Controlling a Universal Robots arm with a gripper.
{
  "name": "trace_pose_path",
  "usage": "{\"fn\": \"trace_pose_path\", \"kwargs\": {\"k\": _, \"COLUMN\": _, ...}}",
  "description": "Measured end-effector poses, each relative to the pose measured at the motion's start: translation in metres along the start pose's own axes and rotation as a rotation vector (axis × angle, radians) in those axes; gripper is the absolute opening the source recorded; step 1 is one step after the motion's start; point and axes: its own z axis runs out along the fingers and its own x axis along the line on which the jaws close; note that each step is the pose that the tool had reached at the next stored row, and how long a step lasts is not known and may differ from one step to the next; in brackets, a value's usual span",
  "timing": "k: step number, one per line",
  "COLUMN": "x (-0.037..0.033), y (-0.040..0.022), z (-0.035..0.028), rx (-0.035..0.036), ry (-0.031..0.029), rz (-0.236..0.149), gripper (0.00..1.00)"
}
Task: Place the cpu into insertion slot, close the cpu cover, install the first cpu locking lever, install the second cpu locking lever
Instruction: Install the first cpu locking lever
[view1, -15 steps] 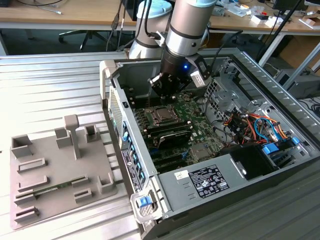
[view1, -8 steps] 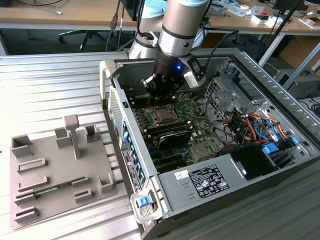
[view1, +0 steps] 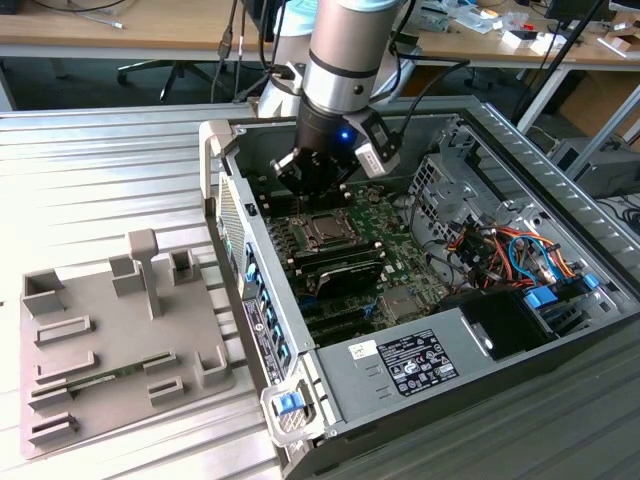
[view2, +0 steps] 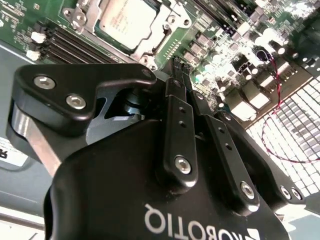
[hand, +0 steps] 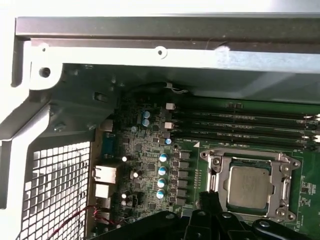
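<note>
The gripper (view2: 179, 66), fingers pinched together on nothing, hangs low just beside one edge of the cpu cover (hand: 250, 155), which seems shut down over the cpu (hand: 248, 186) lying flat in its window.

Ribbed silver metal worktable (view1: 100, 170) in fgd, bright glare across it. Long light-wood desk (view1: 120, 35) at back w/ cables; black castor chair base (view1: 165, 70) beneath.
</note>
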Motion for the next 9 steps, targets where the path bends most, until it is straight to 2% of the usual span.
{"fn": "trace_pose_path", "kwargs": {"k": 5, "x": 0.0023, "y": 0.0002, "z": -0.0052, "rx": 0.0001, "ry": -0.0033, "rz": 0.0, "gripper": 0.11}}
{"fn": "trace_pose_path", "kwargs": {"k": 9, "x": 0.0057, "y": 0.0032, "z": -0.0057, "rx": 0.0003, "ry": -0.0043, "rz": 0.0, "gripper": 0.11}}
